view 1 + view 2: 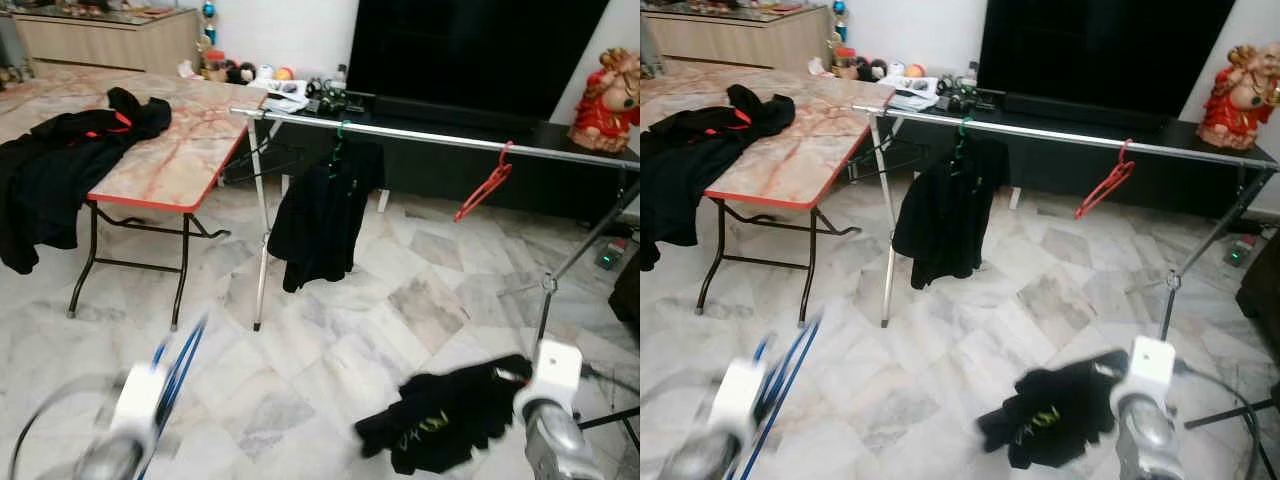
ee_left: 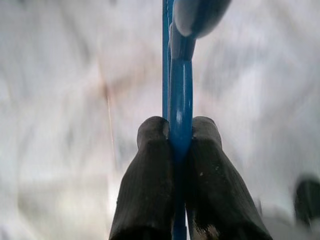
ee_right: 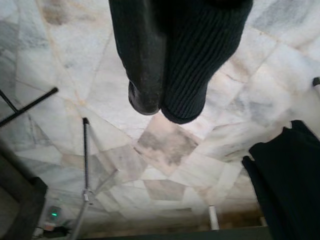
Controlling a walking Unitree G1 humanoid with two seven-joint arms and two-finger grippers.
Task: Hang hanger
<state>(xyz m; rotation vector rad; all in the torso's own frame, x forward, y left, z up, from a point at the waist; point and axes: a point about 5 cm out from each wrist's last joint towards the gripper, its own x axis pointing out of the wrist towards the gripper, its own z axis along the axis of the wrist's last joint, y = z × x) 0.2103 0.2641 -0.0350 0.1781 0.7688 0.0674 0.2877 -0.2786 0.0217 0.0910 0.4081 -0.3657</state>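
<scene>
Left gripper (image 2: 177, 131) clenched on blue hanger (image 2: 179, 85), carried low over floor, well short of rail (image 1: 440, 137); likely transit grip. Right gripper (image 3: 162, 107) pressed closed on a black garment.

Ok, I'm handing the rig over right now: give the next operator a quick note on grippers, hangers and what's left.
Left gripper: shut on the blue hanger, held low over the marble floor, short of the rail.
Right gripper: shut, holding a black garment that hangs over the floor.
Clothes rail: carries a black garment on a green hanger and an empty red hanger.
Left to do: walk up and hook the blue hanger on the rail.
</scene>
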